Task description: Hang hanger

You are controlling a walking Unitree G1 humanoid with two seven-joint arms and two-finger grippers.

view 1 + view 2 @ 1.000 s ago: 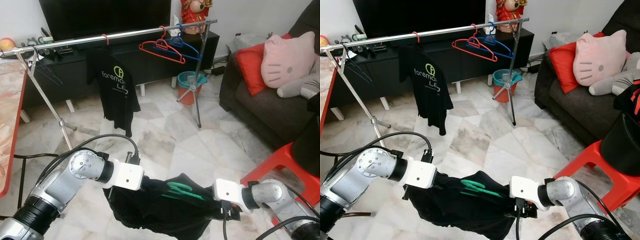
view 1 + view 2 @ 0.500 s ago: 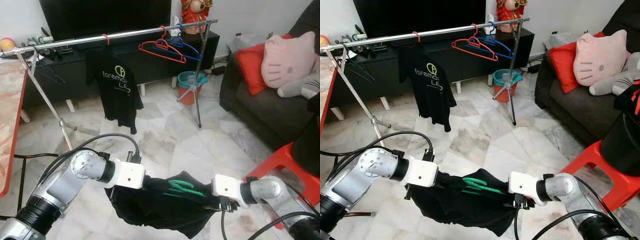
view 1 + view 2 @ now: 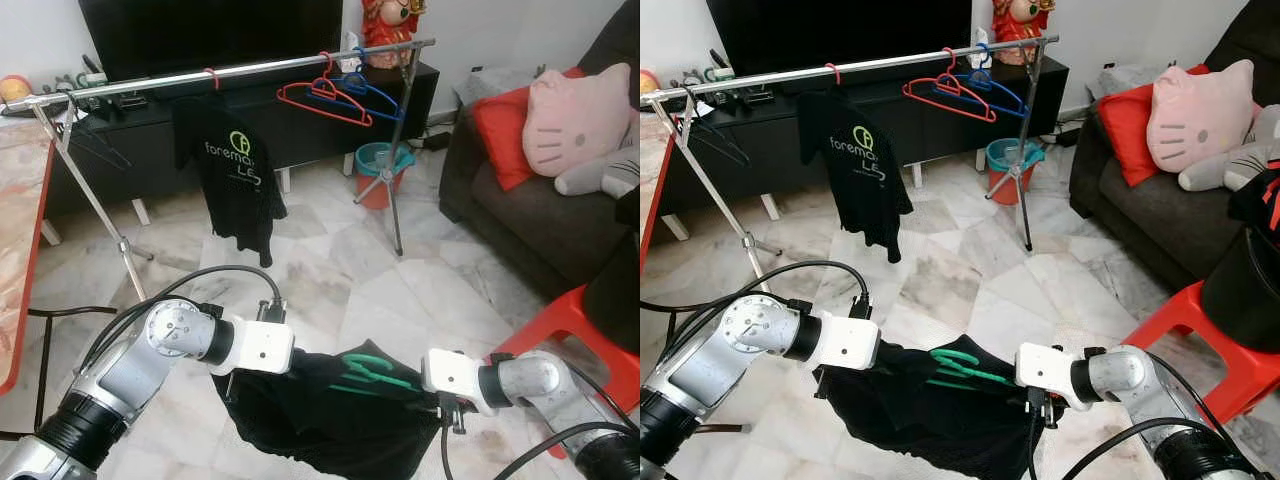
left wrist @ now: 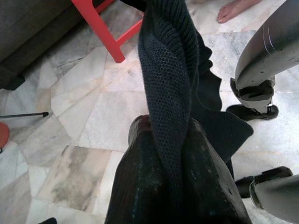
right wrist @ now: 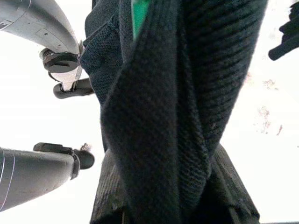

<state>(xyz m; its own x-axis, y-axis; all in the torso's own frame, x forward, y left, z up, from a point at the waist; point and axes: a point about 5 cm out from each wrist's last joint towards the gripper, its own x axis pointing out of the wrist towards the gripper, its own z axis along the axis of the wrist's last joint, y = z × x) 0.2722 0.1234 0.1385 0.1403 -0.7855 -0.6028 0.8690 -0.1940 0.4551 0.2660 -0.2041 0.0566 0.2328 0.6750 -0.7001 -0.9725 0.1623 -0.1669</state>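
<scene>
Both arms are carrying a black knit garment [image 3: 330, 420] with a green hanger [image 3: 368, 372] inside it, low over the floor and well short of the clothes rail [image 3: 230, 72]. The left gripper [image 4: 168, 154] and right gripper [image 5: 163, 172] each clench its fabric. Next: raise it to the rail. Since a moment ago, it has stayed at about the same height.

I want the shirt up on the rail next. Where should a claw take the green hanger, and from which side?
Probably at the green hanger's hook and neck, from above: that part lies bare on top of the black garment stretched between the left claw and right claw; its arms are inside the cloth.
</scene>
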